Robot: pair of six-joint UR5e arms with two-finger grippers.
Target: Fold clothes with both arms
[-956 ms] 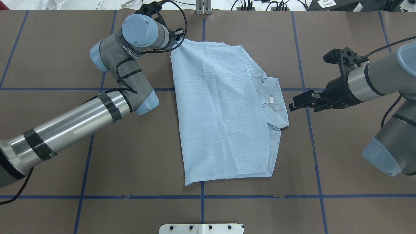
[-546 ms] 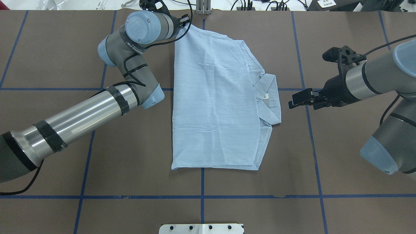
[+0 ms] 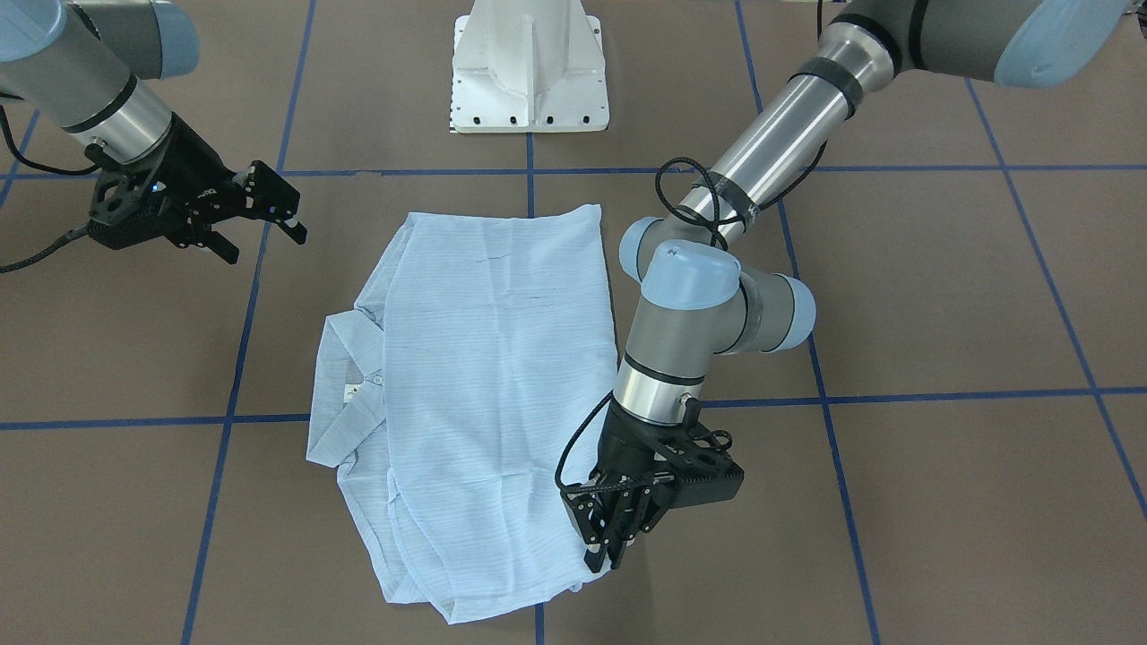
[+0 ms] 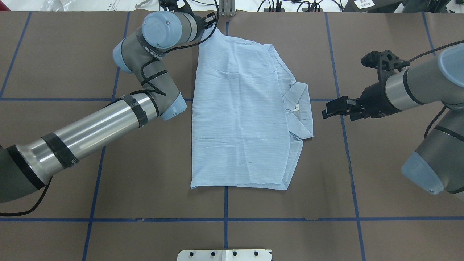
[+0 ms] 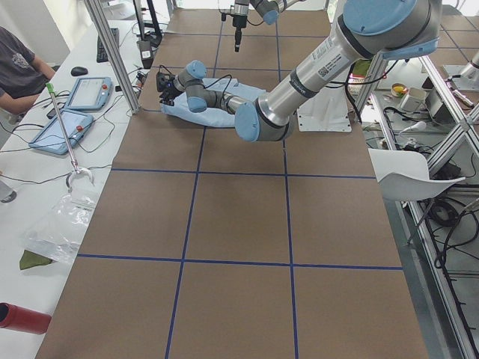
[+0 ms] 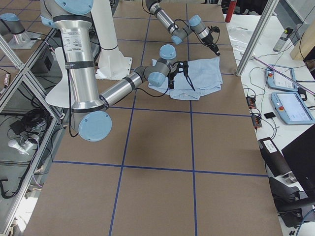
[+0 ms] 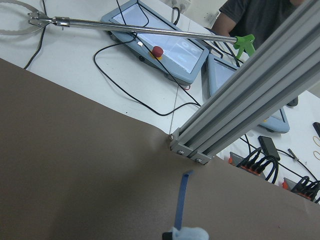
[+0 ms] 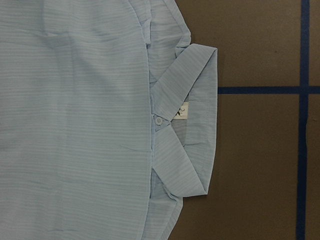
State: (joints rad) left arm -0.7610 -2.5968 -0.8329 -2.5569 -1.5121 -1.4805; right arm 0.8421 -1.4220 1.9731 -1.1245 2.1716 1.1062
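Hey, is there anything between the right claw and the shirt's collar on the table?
Nothing visible. The right claw hovers open just beside the collar of the shirt, with only bare table in the gap. The left claw grips the shirt's far corner, well away from that path.
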